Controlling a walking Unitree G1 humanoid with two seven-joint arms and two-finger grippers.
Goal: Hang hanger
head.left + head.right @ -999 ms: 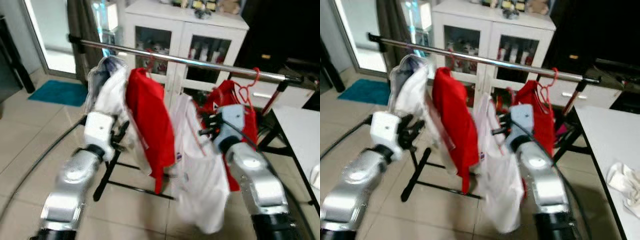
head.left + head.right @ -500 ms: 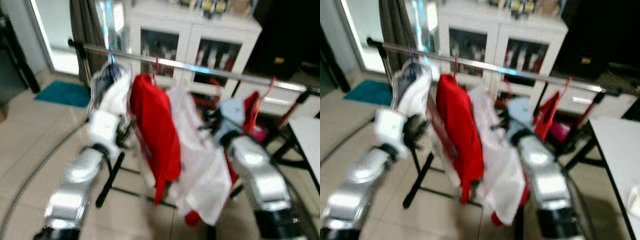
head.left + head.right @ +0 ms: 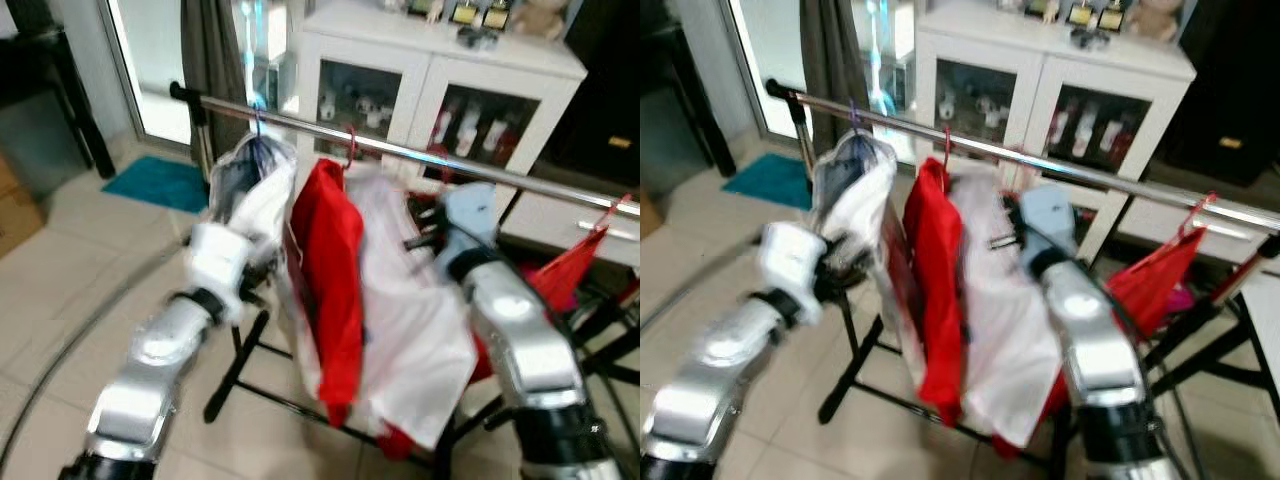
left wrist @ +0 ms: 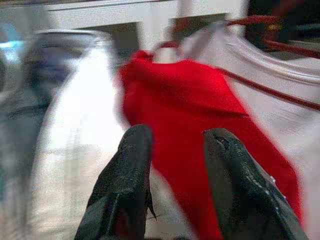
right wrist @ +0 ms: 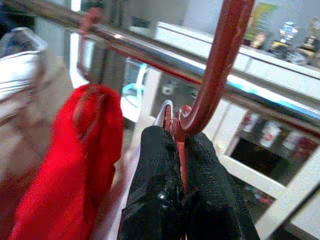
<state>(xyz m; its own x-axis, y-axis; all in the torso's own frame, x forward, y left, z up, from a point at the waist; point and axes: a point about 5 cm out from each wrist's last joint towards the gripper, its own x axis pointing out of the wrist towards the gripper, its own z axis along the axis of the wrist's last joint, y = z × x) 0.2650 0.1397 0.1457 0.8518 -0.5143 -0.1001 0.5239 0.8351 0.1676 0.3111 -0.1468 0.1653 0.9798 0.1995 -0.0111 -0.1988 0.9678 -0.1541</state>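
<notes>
A chrome clothes rail [image 3: 420, 155] is running across the room from far left to near right, in front of a white glass-door cabinet [image 3: 440, 95]. Several garments are hanging from it. At the left end, a white garment is hanging, with a red shirt [image 3: 335, 270] just to its right. A white shirt [image 3: 415, 320] is draping down beside the red one, and another red garment [image 3: 575, 275] is hanging well apart, near the right end of the rail.

The right end effector [image 5: 179, 187] is pinching shut on the stem of a red hanger [image 5: 217, 65], with both black fingers [image 5: 155, 175] pressing against it. The hanger's hook is rising up in front of the rail; whether it is already resting over the rail cannot be told. In the head views, the right arm [image 3: 510, 330] is reaching up towards the rail, with the white shirt hanging beside it.

The left end effector [image 4: 172, 150] is hovering close to the red shirt and the white garment, its two fingers [image 4: 127, 175] standing a little apart and gripping nothing. A teal mat [image 3: 160, 183] is lying on the tiled floor [image 3: 60, 300] at the far left.
</notes>
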